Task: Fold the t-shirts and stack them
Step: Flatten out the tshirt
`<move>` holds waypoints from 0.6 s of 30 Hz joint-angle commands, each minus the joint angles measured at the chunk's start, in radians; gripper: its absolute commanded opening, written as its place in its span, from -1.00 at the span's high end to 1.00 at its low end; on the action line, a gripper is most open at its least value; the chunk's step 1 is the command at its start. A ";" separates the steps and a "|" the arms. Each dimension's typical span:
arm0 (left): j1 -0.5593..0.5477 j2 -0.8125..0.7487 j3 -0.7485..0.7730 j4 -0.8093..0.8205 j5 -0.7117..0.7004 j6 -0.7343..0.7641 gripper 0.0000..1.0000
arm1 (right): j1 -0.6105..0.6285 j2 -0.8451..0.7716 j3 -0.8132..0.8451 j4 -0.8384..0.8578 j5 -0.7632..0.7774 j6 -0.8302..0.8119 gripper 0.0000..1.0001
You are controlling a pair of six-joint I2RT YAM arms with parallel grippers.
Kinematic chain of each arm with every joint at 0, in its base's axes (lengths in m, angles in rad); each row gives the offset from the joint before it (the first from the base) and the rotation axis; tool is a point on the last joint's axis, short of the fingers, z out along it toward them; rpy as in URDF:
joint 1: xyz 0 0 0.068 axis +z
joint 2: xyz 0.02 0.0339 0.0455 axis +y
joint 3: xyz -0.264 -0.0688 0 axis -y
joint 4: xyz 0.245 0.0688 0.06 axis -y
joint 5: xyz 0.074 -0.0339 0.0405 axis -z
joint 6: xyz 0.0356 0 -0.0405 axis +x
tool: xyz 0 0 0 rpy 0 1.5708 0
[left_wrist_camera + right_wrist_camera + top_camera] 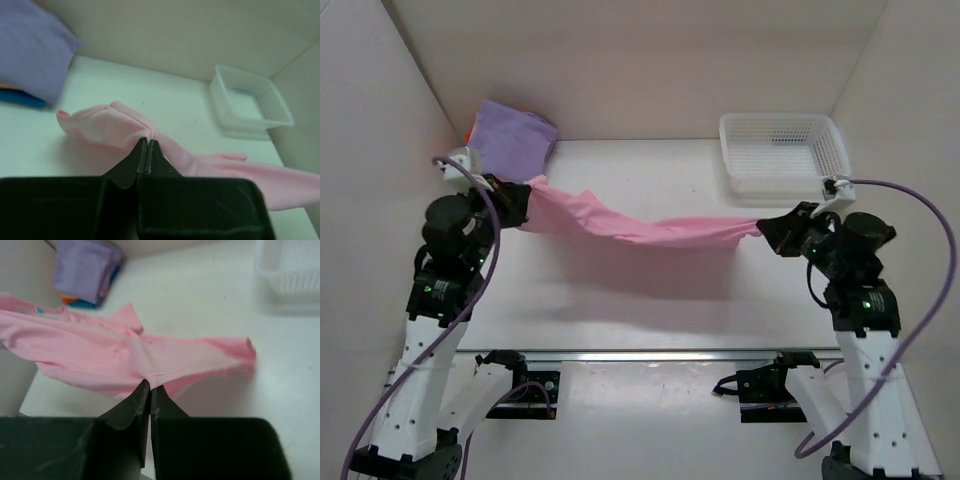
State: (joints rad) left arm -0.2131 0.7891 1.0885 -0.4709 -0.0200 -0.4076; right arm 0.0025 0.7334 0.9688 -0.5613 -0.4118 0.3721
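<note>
I hold the pink t-shirt (640, 228) stretched above the desk (620, 170), mid-way between its side edges. The left gripper (527, 205) is clenched on one end and the right gripper (761, 227) on the other. The folded lavender shirt (515, 138) lies in the far left corner, the basket (780, 150) in the far right.

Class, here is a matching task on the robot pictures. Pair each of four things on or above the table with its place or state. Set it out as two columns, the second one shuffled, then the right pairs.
Column one
1. pink t-shirt
2. lavender t-shirt
3. white mesh basket
4. right gripper

Column two
a. folded, in the back left corner
b. shut on the end of the pink cloth nearest the basket
c. stretched out in mid-air
d. in the back right corner

Pairs: 1-c, 2-a, 3-d, 4-b
</note>
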 commanded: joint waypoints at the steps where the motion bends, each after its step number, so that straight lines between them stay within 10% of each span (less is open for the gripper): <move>1: -0.019 0.021 0.221 -0.047 -0.037 0.018 1.00 | -0.044 -0.040 0.100 0.020 -0.045 0.042 0.98; 5: -0.034 0.099 0.413 -0.072 -0.071 0.053 1.00 | -0.094 0.049 0.198 0.017 -0.134 0.022 1.00; 18: 0.122 0.496 0.380 0.025 0.156 0.061 1.00 | 0.065 0.585 0.407 0.146 -0.042 -0.091 0.99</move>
State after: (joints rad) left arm -0.1505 1.1645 1.3922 -0.4274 0.0265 -0.3618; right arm 0.0654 1.2602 1.2430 -0.4885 -0.4835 0.3420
